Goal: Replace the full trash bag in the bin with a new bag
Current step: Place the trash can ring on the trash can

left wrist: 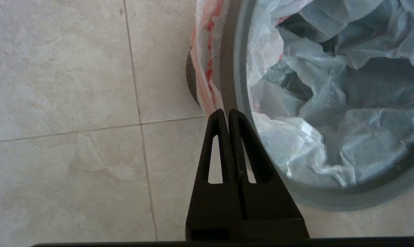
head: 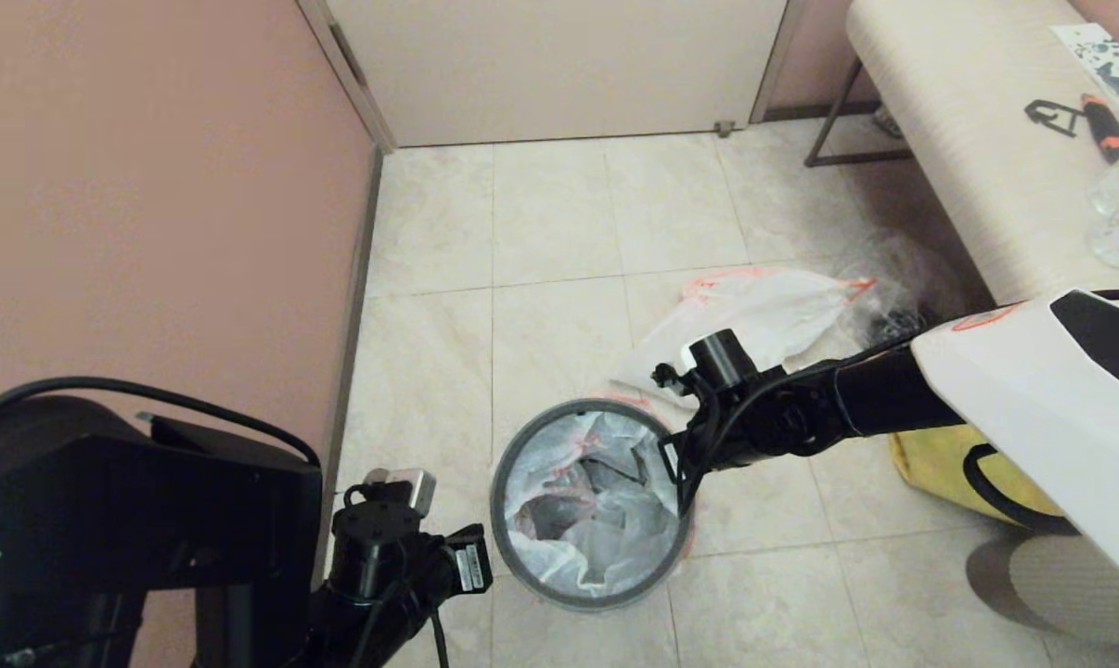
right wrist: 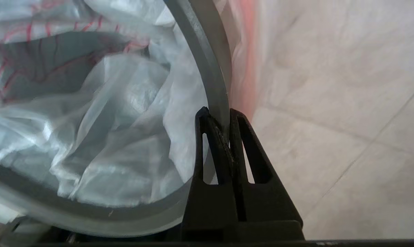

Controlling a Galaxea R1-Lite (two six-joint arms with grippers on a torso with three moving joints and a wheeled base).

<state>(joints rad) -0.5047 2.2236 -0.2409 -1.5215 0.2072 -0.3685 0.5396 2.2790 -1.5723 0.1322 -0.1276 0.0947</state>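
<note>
One bin [head: 589, 594], two white bags [head: 754, 311]

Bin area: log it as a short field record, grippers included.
bin: on the floor tiles, grey ring rim on top
bag in bin: white, crumpled inside, edge folded out under the rim
bag on floor: white, orange-red rim, beyond the bin
left gripper: shut, empty, beside the bin
right gripper: shut, at the bin's rim

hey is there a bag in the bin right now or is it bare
In. A white bag lines the bin, its red-edged rim folded over the grey ring.
</note>
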